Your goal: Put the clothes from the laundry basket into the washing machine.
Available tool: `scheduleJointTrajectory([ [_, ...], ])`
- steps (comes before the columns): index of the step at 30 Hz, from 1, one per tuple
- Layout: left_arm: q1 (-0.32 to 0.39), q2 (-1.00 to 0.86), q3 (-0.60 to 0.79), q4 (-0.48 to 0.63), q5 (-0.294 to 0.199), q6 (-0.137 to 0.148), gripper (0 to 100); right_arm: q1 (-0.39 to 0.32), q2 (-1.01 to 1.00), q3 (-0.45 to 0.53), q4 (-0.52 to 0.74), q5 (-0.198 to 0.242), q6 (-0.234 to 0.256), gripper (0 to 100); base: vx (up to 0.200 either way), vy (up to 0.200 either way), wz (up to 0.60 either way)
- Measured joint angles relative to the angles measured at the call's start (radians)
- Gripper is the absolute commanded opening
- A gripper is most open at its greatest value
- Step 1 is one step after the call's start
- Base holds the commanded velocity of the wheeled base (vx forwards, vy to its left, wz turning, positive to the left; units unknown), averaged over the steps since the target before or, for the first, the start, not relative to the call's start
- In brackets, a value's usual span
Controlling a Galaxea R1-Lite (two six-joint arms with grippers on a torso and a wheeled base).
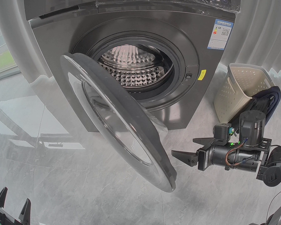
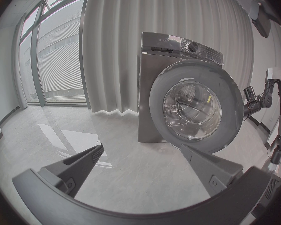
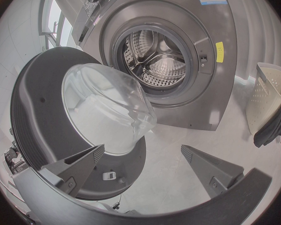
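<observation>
The dark clothes hang limp over the rim of the basket beside the washer, soft, light and likely to trail, so pinch a thick bunched fold; right gripper and left gripper both gape empty

The floor is laid with large, glossy tiles of pale grey marbling with thin joints, and bright patches of daylight reflect on it. A white pleated curtain hangs down to the floor along the back of the room, its hem wavy where it meets the tiles. Beside the curtain stand tall windows in dark frames, with a slatted building front outside. A plain white wall adjoins the windows.
</observation>
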Motion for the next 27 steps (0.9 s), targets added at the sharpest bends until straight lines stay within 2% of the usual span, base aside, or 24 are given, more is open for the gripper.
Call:
scheduleJointTrajectory([
  [5, 0.002, 0.000, 0.000, -0.001, -0.002, 0.033, 100, 0.003, 0.021, 0.000, -0.002, 0.000, 0.000, 100, 0.000, 0.000, 0.00],
  [27, 0.002, 0.000, 0.000, -0.001, -0.003, 0.034, 100, 0.012, 0.017, 0.011, -0.004, 0.000, 0.003, 100, 0.000, 0.000, 0.00],
])
